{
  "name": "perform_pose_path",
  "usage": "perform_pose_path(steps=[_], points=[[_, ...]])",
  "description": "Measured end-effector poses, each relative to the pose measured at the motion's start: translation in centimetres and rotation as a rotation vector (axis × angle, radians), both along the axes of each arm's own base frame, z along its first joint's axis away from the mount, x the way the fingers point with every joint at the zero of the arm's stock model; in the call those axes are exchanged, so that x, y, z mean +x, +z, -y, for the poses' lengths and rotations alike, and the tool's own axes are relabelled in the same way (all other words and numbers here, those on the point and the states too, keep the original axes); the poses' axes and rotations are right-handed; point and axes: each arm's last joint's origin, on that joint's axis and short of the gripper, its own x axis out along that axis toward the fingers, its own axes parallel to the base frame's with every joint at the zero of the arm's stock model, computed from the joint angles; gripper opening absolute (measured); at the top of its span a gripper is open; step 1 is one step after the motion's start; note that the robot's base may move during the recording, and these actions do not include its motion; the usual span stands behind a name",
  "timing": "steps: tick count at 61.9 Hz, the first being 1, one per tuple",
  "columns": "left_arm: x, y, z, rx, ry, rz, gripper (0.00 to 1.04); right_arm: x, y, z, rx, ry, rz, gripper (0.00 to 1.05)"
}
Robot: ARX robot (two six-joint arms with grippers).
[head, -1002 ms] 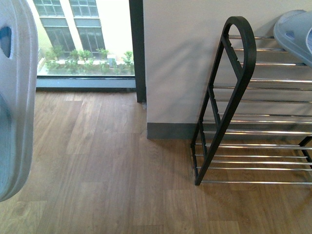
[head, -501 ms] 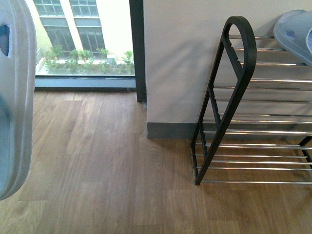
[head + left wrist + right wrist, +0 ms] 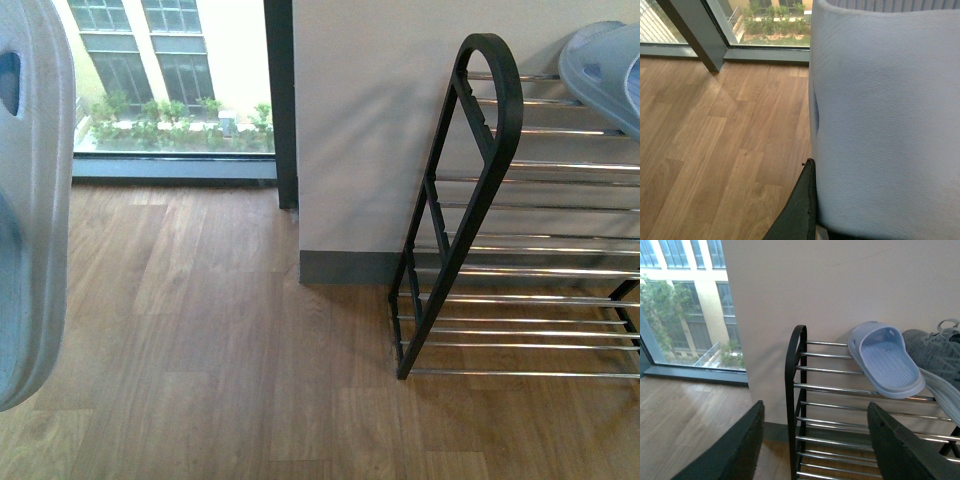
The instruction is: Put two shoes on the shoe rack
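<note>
One slipper [image 3: 887, 360], one sneaker [image 3: 932, 352] on rack [image 3: 796, 390].

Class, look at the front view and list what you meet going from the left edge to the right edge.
Pale blue slipper held at the left edge → window → dark window frame post → white wall → shoe rack → second pale blue slipper on its top shelf.

One shoe rack [image 3: 805, 405] with black side frames and chrome rods stands in the right half of the right wrist view. One pale blue slipper [image 3: 885, 360] lies on its top rods, upper right. One grey knit sneaker [image 3: 935, 352] shows at the right edge. A second pale blue slipper [image 3: 885, 115] fills the right of the left wrist view.
</note>
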Motion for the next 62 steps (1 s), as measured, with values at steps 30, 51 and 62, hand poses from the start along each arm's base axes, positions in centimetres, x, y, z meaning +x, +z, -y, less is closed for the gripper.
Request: perform_pose_path(steps=[30,51,62], points=[[0.00,0.02,-0.02,-0.001,0.000,0.001,0.02,0.00,0.00,0.00,0.000,0.001,0.000,0.95],[-0.02,0.02,0.05,-0.003,-0.006,0.000,0.02,0.00,-0.01,0.01,0.000,-0.004,-0.001,0.95],[-0.02,0.02,0.05,-0.003,-0.006,0.000,0.02,-0.01,-0.01,0.01,0.000,-0.004,-0.001,0.95]])
